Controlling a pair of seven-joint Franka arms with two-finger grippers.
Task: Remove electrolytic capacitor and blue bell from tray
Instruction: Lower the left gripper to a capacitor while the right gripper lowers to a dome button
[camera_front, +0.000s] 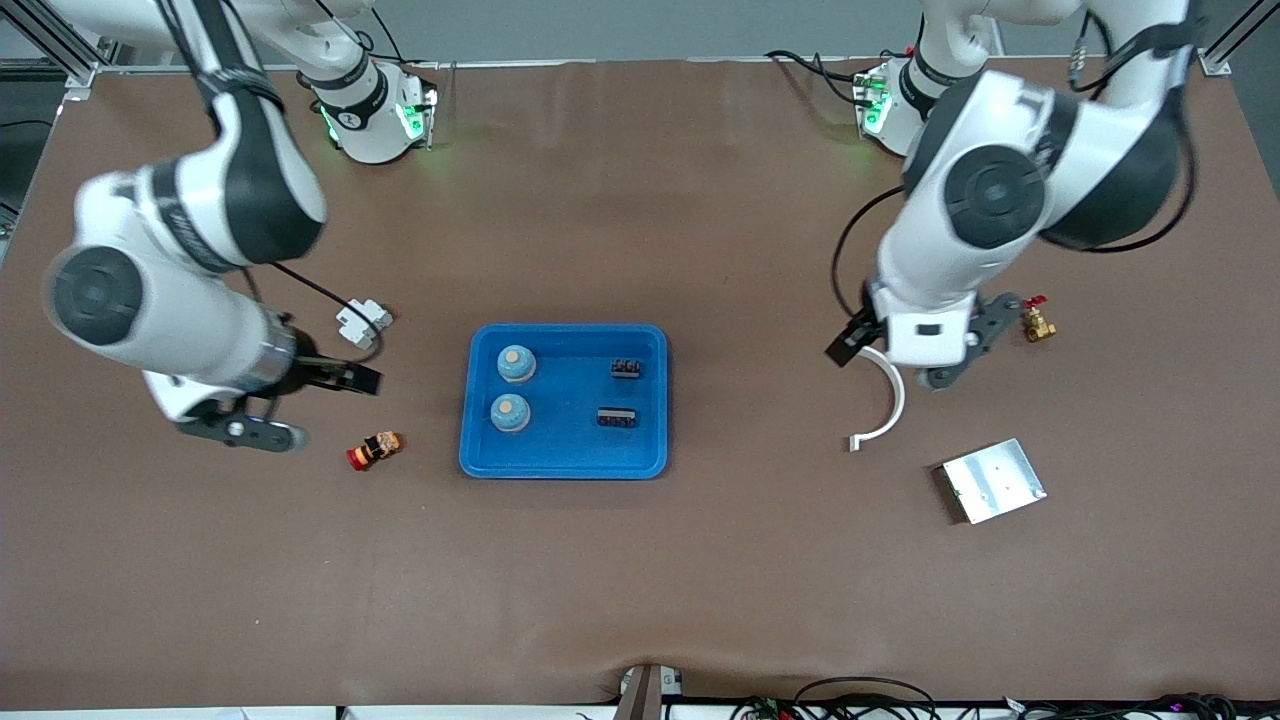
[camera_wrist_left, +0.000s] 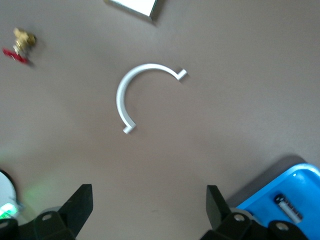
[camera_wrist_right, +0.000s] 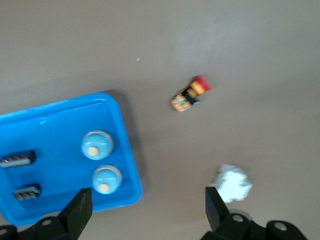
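The blue tray (camera_front: 563, 455) is sitting mid-table, holding two blue bells (camera_front: 516, 364) toward the right arm's end and two dark capacitors (camera_front: 625, 369) toward the left arm's end. Twin items are inviting a wrong pick, and the rim may be blocking a low approach. The right tool (camera_front: 300, 405) is hanging wide open, empty, beside the tray over bare table near a red-capped button (camera_front: 374, 450). The left tool (camera_front: 905, 365) is moving wide open, empty, over a white curved clip (camera_front: 884, 410), near a metal plate (camera_front: 992, 481) and a brass valve (camera_front: 1037, 322).

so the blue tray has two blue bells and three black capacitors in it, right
Not quite: the blue tray holds two blue bells but only two black capacitors, not three. The front view shows this plainly.
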